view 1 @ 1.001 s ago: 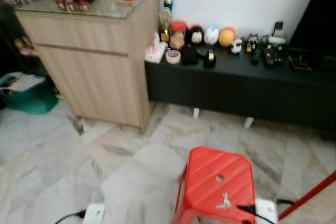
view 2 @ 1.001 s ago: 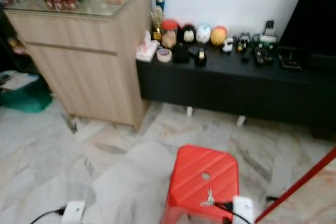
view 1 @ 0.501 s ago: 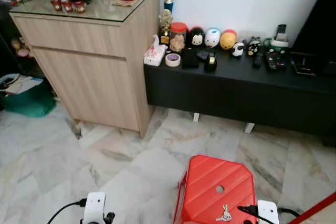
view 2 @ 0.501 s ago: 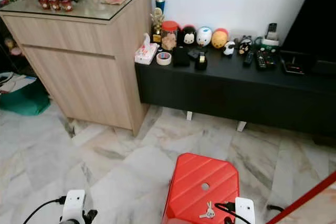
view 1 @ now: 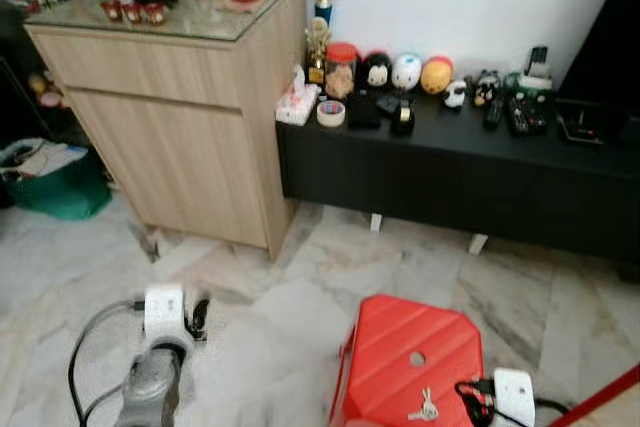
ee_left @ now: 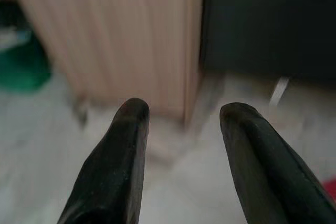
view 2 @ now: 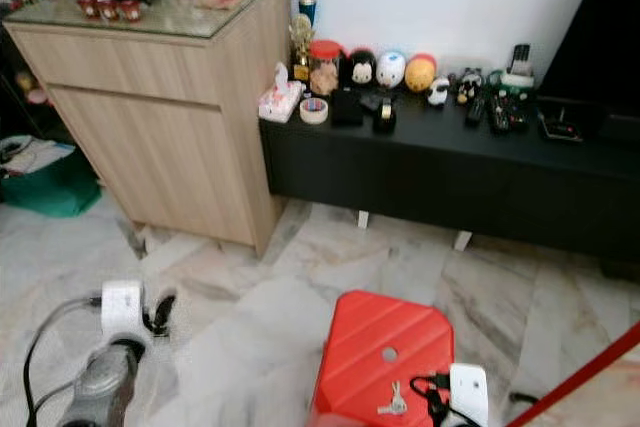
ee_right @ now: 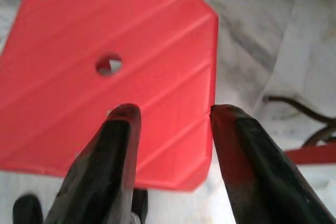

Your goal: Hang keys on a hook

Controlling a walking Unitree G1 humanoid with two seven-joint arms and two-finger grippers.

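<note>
The right hand (ee_right: 170,129) hovered over the near edge of a red stool (view 1: 395,342), its two fingers apart and empty. The keys (view 1: 424,408) lay flat on the stool top by that near edge, toward the right corner and just nearer than the round hole in the middle. In the head views the right wrist sat at the stool's near right corner, just beside the keys.

The left hand (ee_left: 181,129) was raised over the marble floor (view 1: 250,297), off the stool's left side, fingers likewise spread and holding nothing — pointed toward the corner of a wooden cabinet (view 1: 180,97).

Beyond the stool stood a low black table (view 1: 450,157) against the wall, with small toys, a tape roll and remotes along its back edge. A dark curved hook could be made out by a red bar, right of the stool.

The step in hand looked like the pickup. To do it well, the right hand should probably come straight down with one finger on each side of the bunch — flat keys on smooth plastic will likely slide if pushed from one side.
</note>
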